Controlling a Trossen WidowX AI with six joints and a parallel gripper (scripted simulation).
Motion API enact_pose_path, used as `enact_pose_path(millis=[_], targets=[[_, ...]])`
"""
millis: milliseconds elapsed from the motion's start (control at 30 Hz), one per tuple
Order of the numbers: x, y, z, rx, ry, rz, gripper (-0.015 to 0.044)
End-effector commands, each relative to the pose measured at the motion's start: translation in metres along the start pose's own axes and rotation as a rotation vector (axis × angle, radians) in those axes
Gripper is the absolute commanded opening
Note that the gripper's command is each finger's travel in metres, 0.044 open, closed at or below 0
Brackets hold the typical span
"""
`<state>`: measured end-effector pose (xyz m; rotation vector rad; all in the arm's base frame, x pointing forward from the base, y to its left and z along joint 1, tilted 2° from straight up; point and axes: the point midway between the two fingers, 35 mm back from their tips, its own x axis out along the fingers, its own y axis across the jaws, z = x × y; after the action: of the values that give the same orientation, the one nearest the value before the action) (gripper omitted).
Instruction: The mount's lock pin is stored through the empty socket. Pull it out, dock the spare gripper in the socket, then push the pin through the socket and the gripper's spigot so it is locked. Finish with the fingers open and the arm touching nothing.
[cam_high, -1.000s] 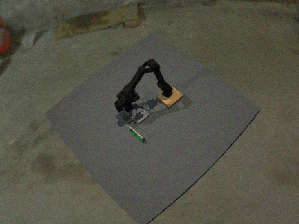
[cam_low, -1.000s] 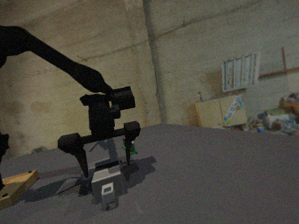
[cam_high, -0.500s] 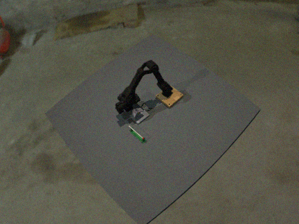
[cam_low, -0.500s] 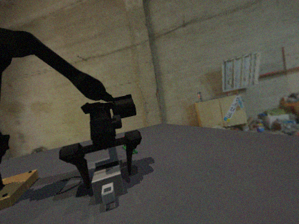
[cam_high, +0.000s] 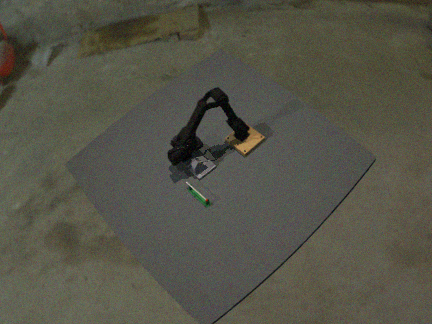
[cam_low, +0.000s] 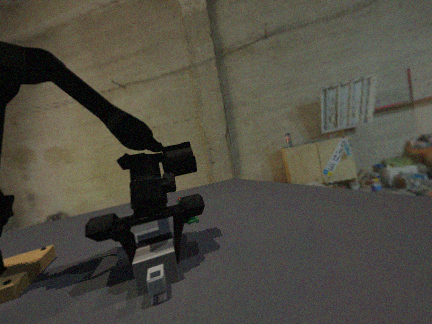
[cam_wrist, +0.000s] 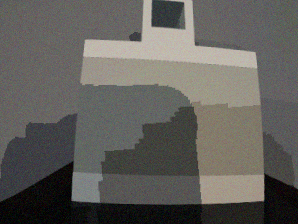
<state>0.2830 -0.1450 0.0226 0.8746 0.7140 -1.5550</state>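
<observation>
My big claw (cam_high: 194, 161) (cam_low: 156, 255) (cam_wrist: 158, 167) looks closed snug on the grey block (cam_high: 208, 169) (cam_low: 146, 261) (cam_wrist: 225, 85), probably the spare gripper. If my grip is uneven or too near its back, the block could tip or slip when I lift. If I swing low, its stub (cam_low: 156, 286) (cam_wrist: 168, 37) could bump and twist it. The block sits between my fingers, its stub poking out past them. Beside the block, apart from me, is the green strip (cam_high: 198, 196) (cam_low: 193, 220) with a thin white stick (cam_high: 195, 191), maybe the pin.
</observation>
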Motion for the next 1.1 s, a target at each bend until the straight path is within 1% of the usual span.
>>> enact_pose_path(millis=[0,133,267,400,1067], targets=[[0.0,0.0,0.0,0.002,-0.002,0.001,0.0236],[0.0,0.0,0.0,0.002,-0.002,0.001,0.021],[-0.003,0.001,0.003,0.002,-0.002,0.001,0.0105],[-0.017,0.004,0.01,0.002,-0.002,0.001,0.0],[-0.101,0.0,0.059,0.002,-0.001,0.001,0.0]])
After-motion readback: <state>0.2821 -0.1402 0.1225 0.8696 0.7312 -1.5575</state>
